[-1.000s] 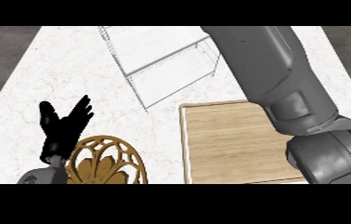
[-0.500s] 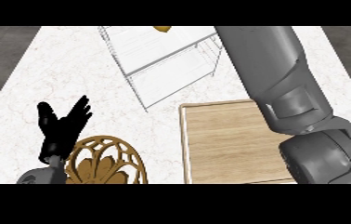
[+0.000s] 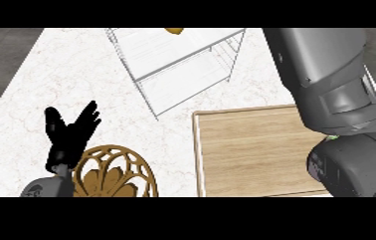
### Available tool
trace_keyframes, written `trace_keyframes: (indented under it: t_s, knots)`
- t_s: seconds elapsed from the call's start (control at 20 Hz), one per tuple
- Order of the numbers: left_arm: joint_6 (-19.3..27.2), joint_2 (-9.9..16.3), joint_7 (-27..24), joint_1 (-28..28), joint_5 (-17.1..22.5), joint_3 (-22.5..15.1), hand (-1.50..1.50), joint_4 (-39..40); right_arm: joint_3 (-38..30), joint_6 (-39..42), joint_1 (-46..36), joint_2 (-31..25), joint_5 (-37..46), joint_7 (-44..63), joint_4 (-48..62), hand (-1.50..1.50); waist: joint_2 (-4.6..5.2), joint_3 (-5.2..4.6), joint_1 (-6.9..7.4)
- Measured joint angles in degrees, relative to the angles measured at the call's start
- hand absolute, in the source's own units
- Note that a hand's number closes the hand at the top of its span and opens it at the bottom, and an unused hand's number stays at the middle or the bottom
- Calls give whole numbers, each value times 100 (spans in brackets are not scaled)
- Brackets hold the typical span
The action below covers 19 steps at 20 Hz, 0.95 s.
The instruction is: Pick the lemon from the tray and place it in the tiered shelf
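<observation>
The lemon shows as a small yellow shape at the top edge, on the upper level of the white wire tiered shelf. The wooden tray lies at the lower right with a bare board. My right forearm runs up the right side and leaves the view at the top, so the right hand is hidden. My left hand rests open at the lower left, fingers pointing up.
A round golden openwork trivet lies at the lower left, just beside my left hand. White marble counter spreads around the shelf. A dark strip of floor borders the counter's left edge.
The right forearm has shifted right and back, uncovering more of the shelf. The lemon now shows on the shelf's top level. The left hand has not moved.
</observation>
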Motion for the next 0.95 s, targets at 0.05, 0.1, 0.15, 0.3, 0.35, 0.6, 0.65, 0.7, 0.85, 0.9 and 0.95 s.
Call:
trace_keyframes:
  t_s: [0.05, 0.1, 0.15, 0.3, 0.35, 0.6, 0.65, 0.7, 0.85, 0.9, 0.95]
  knots:
    - [33, -31, 25, 11, -24, -30, 0, -35, -50, -74, -25, -68, -33, 36, -6, -150, -3, 2, -5]
    - [15, -20, -7, 33, -16, -17, 0, -28, -99, -141, -33, -179, -47, 56, 2, -150, -3, 0, -7]
    - [26, -22, 43, -20, -1, -3, 0, -15, -117, -262, -15, -256, -21, 35, 21, -150, -1, 0, -10]
    - [28, -32, 27, -15, -3, -1, 0, -6, -218, -594, -44, -554, 21, 179, 93, -150, 1, -1, -11]
    - [30, -15, 115, -46, 5, -1, 0, -53, -267, -667, -7, -667, 15, 163, 122, -150, 1, -1, -8]
    - [-15, -26, 48, 127, 4, -35, 0, -196, -628, -728, 118, -1330, -195, 169, 337, -150, 15, 1, 18]
    - [-17, -30, 13, 138, 4, -24, 0, -166, -700, -666, 131, -1482, -257, 194, 379, -150, 17, 2, 14]
    - [-32, -31, -70, 152, -2, -16, 0, -110, -774, -575, 163, -1626, -326, 158, 437, -150, 22, 2, 19]
    - [-49, -27, -32, 120, 11, -14, 0, -108, -905, -97, 345, -2045, -489, 24, 622, -150, 29, 5, 23]
    - [-52, -39, -37, 151, 5, -33, 0, -144, -926, 43, 397, -2145, -530, -55, 669, -150, 29, 7, 29]
    - [-12, -59, 11, 141, -18, -54, 0, -187, -963, 177, 443, -2256, -583, -110, 712, -150, 28, 7, 30]
